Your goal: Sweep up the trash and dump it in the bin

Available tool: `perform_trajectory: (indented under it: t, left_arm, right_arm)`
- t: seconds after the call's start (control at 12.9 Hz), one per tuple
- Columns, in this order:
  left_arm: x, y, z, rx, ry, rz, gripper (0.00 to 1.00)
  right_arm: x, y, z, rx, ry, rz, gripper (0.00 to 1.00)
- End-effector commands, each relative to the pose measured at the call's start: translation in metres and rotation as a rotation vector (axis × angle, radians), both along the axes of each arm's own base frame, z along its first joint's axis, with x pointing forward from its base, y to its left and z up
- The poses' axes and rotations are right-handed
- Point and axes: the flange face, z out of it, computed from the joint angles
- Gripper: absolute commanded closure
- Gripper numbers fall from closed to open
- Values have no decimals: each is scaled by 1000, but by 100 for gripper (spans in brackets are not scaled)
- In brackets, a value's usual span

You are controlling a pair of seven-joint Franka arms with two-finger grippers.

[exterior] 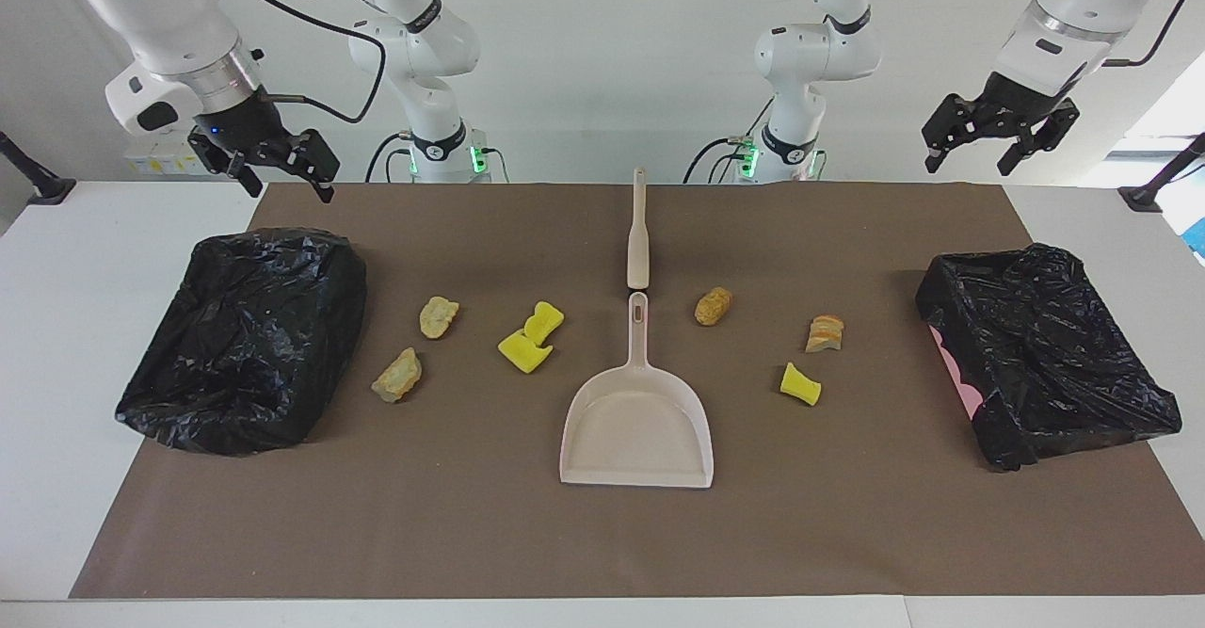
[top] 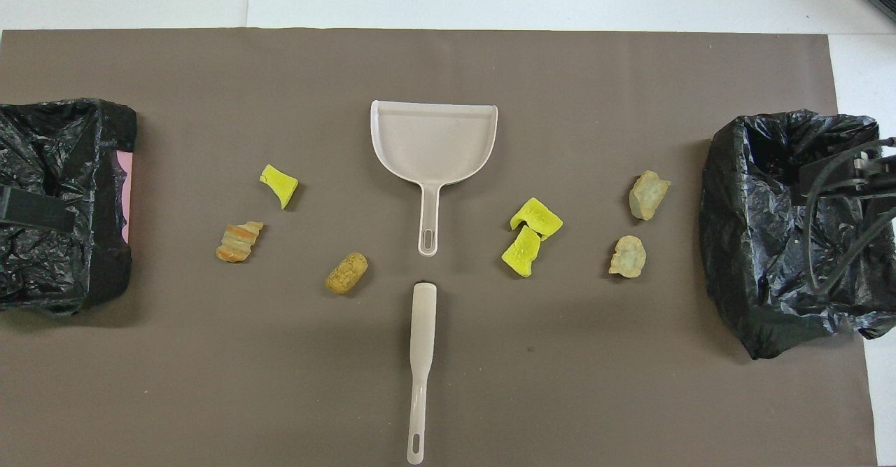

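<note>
Nothing swept yet: both arms wait high, seven scraps lie on the brown mat on the tabletop.

The left gripper (exterior: 1000, 143), upper right of the facing view, and the right gripper (exterior: 279, 169), upper left, hang with fingers spread, grasping nothing. The trash (exterior: 531, 337) is scattered mid-frame either side of the dustpan (exterior: 637, 416). The brush (exterior: 638, 229) lies in line with the pan's handle, long axis running top to bottom, pan mouth toward the bottom edge. Best to grip both handles first, then sweep toward the mouth, and tip into a bin (exterior: 1047, 355).
</note>
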Motion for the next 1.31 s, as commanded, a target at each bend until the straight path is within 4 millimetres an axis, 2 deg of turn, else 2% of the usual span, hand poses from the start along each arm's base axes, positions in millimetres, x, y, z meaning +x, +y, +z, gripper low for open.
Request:
perform_trajectory:
  t: [0.0, 0.39, 0.62, 0.7, 0.85, 1.01, 1.16, 1.24]
  left_arm:
    - [-7, 1, 5, -3, 4, 3, 0]
    - [-8, 0, 5, -3, 10, 6, 0]
    - [-8, -7, 2, -7, 11, -6, 0]
    - [-13, -16, 2, -7, 9, -22, 0]
    - [-21, -33, -4, -3, 6, -54, 0]
    - [-32, -54, -10, 3, 6, -91, 0]
    - [-42, -84, -22, -19, 34, -124, 0]
    - [-51, -98, -29, -28, 44, -131, 0]
  right_arm:
    - [2, 1, 4, 11, -18, 5, 0]
    - [2, 2, 4, 11, -26, 8, 0]
    - [4, 7, 1, 2, -17, 20, 0]
    - [5, 8, 1, 0, -19, 21, 0]
    - [9, 28, -1, -11, -31, 55, 0]
    - [17, 38, -4, -5, -65, 63, 0]
    - [28, 50, -23, 6, -36, 80, 0]
    - [33, 70, -33, 4, -26, 113, 0]
